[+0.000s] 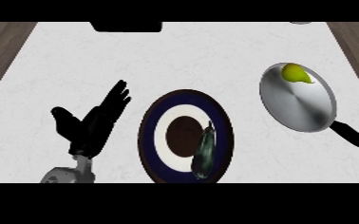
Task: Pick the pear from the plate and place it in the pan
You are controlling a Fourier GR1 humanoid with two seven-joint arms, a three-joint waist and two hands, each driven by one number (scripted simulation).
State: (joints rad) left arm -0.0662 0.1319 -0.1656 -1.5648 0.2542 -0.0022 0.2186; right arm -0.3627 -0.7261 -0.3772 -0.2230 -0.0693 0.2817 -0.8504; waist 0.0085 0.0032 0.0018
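Note:
A yellow-green pear lies inside the silver pan, near its far rim. The pan's black handle points toward the lower right. In the middle stands a round plate with a dark blue rim, a white ring and a brown centre. A dark green elongated vegetable lies on the plate's right side. My left hand is open to the left of the plate, fingers straight and pointing up and to the right, touching nothing. The right hand does not show.
The white marbled counter spans the view, with wooden strips at its far left and right edges. A black object sits at the far edge, left of centre. A small grey item peeks in at the top right.

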